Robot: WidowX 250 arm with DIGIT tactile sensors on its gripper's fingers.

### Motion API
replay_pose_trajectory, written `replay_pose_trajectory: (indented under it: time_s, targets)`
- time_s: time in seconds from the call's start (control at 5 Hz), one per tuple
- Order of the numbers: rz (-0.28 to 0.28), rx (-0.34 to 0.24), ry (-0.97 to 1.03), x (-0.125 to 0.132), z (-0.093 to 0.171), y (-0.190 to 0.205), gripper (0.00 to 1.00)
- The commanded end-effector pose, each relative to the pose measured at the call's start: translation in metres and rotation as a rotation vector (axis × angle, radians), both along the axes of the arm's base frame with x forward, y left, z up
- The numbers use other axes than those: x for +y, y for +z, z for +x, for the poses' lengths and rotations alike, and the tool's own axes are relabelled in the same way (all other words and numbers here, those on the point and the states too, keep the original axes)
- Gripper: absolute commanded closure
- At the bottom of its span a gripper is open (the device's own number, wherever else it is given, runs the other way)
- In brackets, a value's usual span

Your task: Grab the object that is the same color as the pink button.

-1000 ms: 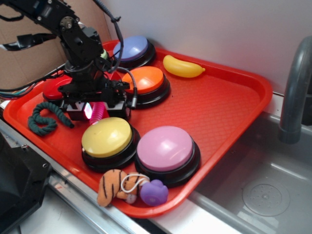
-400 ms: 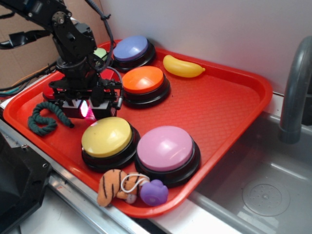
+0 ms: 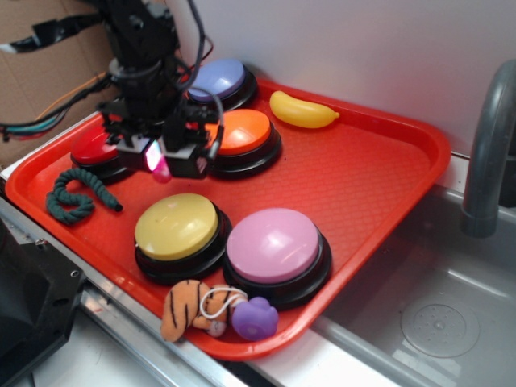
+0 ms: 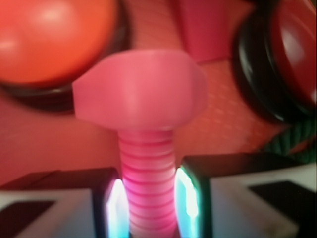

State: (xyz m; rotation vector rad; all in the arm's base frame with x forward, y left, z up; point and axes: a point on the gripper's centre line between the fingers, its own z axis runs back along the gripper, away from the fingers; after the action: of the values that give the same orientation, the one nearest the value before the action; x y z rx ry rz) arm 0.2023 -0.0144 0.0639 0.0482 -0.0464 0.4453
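Gripper (image 3: 161, 157) clenched on the bolt (image 4: 143, 129), pads pressing the ribbed shaft from both sides. In the wrist view, shaft lies between the jaws across the gripper's own axis, flat head forward and clear of the fingertips (image 4: 106, 206). In the exterior view, only the pink tip of the bolt (image 3: 160, 165) shows beneath the gripper, apparently lifted off the tray (image 3: 387, 185), hanging above the gap between the red button (image 3: 93, 149), the orange button (image 3: 238, 133) and the yellow button (image 3: 176, 226). Long axis of the bolt close to level, head toward the back of the tray. Pink button (image 3: 272, 244) well apart, toward the near edge of the tray, matching the bolt in colour. Grasp judged complete; bolt centred between the pads, no visible tilt. Risk judged: slippage along the ribbed shaft if the clamp slackens, head being the heavier end and pointing toward the back of the tray
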Motion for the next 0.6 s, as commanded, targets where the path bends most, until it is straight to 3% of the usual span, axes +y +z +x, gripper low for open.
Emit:
replay_pose_trajectory:
  time_s: [0.0, 0.2, 0.4]
  targets:
    - [-0.05, 0.064, -0.232, -0.021, 0.015, 0.064, 1.0]
    - [-0.07, 0.094, -0.332, -0.024, 0.016, 0.089, 1.0]
    - [-0.079, 0.024, -0.332, -0.023, 0.011, 0.101, 1.0]
